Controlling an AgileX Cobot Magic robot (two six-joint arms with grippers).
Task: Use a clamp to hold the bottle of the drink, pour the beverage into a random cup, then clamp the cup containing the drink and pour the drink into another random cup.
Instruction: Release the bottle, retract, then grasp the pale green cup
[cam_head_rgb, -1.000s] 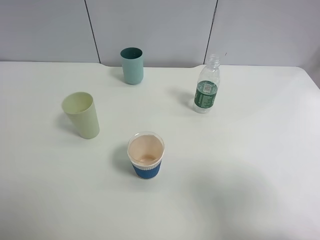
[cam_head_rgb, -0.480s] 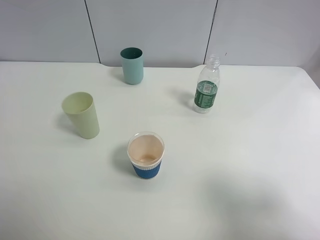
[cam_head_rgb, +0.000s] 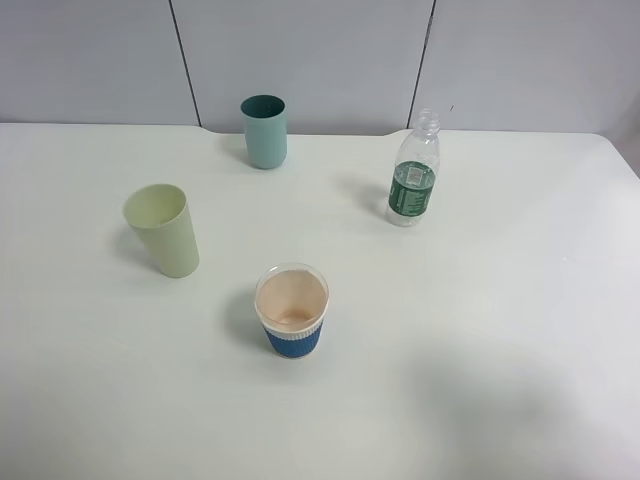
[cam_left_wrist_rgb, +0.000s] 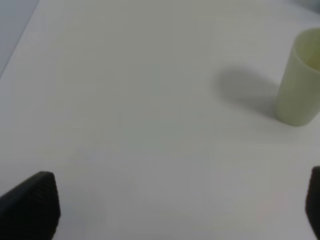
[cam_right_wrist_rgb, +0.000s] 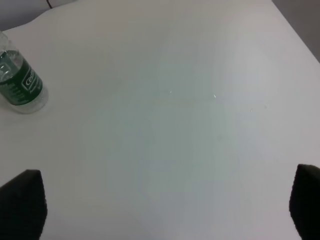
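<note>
While neither arm shows in the high view, the left wrist cam catches the left fingers (cam_left_wrist_rgb: 31, 202) as two dark tips at opposite edges of its pic. They are spread wide apart, w/ only white worktop (cam_head_rgb: 520, 300) between them. They hang above the surface and touch no object. Ahead of them stands the green cup (cam_head_rgb: 162, 228), upright, mouth up, well apart from the tips. It throws a soft shadow on the side toward the worktop's left edge.

In the high view that pale green cup is the leftmost item. Next over, at the back near the grey wall (cam_head_rgb: 300, 50), is the teal cup (cam_head_rgb: 264, 131), upright. Nearer the front, approx. mid-worktop, sits the blue cup (cam_head_rgb: 291, 312): blue sleeve, white rim, beige inside, upright, open mouth facing the cam. No two cups touch; all three are well apart.

To the right, back of centre, stands the bottle (cam_head_rgb: 414, 172): clear plastic, green label round the middle, upright. It is well apart from every cup. Whether it has liquid in it, can't tell.

Right wrist cam has the bottle far off toward one corner. The right fingers (cam_right_wrist_rgb: 22, 197) are dark tips at both edges of that pic, set wide apart over bare worktop, gripping no object and nowhere near the bottle.
</note>
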